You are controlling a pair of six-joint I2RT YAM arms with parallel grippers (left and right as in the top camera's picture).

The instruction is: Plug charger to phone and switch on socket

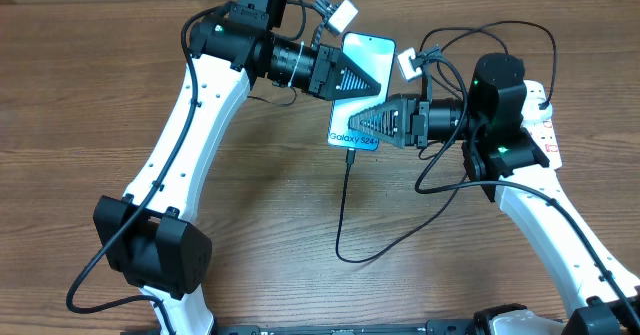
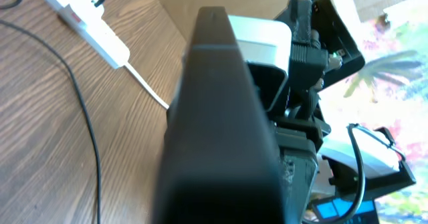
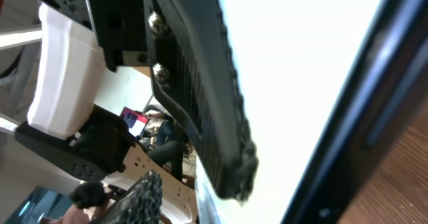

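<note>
The phone [image 1: 362, 97], with a light blue screen and "Galaxy S24" text, is held by my left gripper above the table's middle. My left gripper [image 1: 362, 75] is shut on its upper part. My right gripper [image 1: 378, 125] is closing on its lower part. The charger's thin black cable [image 1: 340, 225] meets the phone's lower edge with its tip [image 1: 349, 158] and loops down and right. The phone's dark edge [image 2: 221, 117] fills the left wrist view. Its bright screen [image 3: 307, 83] lies under a finger in the right wrist view. The white socket [image 1: 547, 127] is mostly hidden by the right arm.
In the left wrist view the socket [image 2: 83, 20] with a red switch lies at the top left, its thick white cord [image 2: 148, 88] running off it. The black cable [image 2: 83, 117] crosses the wooden table there. The arms' bases stand at the front edge.
</note>
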